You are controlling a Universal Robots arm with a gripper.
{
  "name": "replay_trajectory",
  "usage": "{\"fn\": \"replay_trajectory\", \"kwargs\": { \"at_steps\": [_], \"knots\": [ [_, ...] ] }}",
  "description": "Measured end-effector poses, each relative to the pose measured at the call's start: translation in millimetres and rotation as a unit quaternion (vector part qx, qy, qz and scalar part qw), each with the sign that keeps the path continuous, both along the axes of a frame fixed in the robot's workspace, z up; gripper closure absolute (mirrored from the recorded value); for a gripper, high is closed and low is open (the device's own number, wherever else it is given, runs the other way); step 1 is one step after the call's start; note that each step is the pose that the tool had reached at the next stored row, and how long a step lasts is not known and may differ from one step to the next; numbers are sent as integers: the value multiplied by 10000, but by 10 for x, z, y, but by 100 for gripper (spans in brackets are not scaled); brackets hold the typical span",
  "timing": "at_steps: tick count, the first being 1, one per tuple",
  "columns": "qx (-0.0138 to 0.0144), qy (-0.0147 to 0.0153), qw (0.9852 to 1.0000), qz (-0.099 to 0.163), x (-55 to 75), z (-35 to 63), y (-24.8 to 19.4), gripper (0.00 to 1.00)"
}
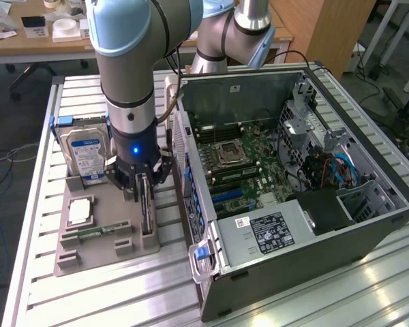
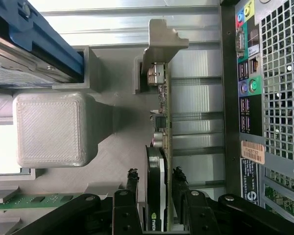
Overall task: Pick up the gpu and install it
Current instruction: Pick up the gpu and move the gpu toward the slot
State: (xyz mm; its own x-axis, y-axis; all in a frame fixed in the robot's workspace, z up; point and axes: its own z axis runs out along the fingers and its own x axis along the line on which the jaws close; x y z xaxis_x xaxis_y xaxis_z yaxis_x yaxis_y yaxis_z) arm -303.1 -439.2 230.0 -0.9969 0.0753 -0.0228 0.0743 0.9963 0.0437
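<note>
The gpu [image 1: 148, 219] stands on its long edge in a slot of the grey printed holder tray [image 1: 99, 257], beside the open computer case [image 1: 273, 78]. Standing it this way likely leaves both flat faces free for a pinch from above.

The gripper [image 1: 142, 189] is low over the card with one finger on each side. In the wrist view a gap shows between the fingers [image 2: 133, 180] and the black cooler, so the jaws are spread and not yet clamped.

The card's long axis runs along the tray, roughly parallel to the case's rear panel [image 2: 279, 73]. Its silver bracket [image 2: 161, 41] is at the end level with the hard drive [image 1: 84, 153]. The cooler faces away from the case and the green board faces toward it.
</note>
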Motion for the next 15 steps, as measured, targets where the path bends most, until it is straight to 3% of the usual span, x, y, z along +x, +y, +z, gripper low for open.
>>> {"fn": "replay_trajectory", "kwargs": {
  "at_steps": [15],
  "knots": [
    [11,0,10000,0,1,-19,13,58]
  ]
}}
